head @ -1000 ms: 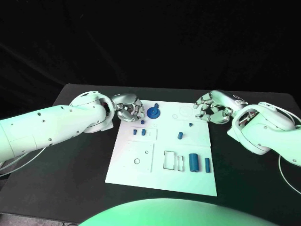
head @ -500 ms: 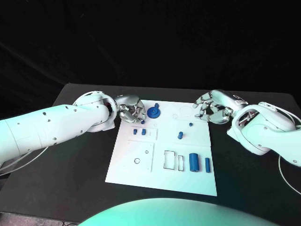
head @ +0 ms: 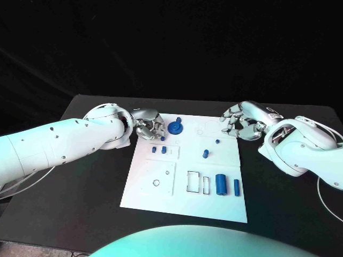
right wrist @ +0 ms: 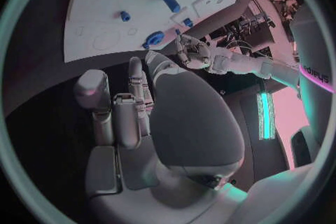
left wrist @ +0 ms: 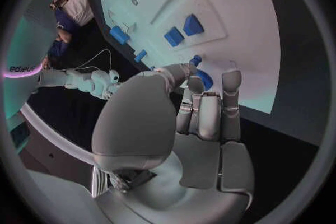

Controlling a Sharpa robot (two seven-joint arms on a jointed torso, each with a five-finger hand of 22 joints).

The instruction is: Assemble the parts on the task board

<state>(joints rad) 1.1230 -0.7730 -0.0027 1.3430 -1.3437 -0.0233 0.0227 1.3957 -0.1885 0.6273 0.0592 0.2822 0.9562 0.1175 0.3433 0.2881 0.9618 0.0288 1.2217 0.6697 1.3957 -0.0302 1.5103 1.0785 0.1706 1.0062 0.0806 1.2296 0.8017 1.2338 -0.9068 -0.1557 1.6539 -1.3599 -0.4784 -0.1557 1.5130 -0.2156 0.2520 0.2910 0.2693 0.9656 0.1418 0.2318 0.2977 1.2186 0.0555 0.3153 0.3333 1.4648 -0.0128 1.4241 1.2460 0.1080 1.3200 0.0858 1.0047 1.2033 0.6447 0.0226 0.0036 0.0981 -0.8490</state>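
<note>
You see a matt white task board (head: 152, 187), smooth blue plastic-looking parts (head: 221, 185), a matt black table (head: 71, 198), and glossy metallic hands, left hand (head: 149, 125) and right hand (head: 239, 121).

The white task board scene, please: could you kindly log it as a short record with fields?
surface: black table
board: white rectangular task board, mid-table
far-left part: round blue disc-shaped part, beside left robot hand
near-edge parts: two blue bars lying flat
left robot hand: at board's far-left corner, fingers curled; hold unclear
right robot hand: at far-right corner, fingers curled, nothing visibly held
</note>
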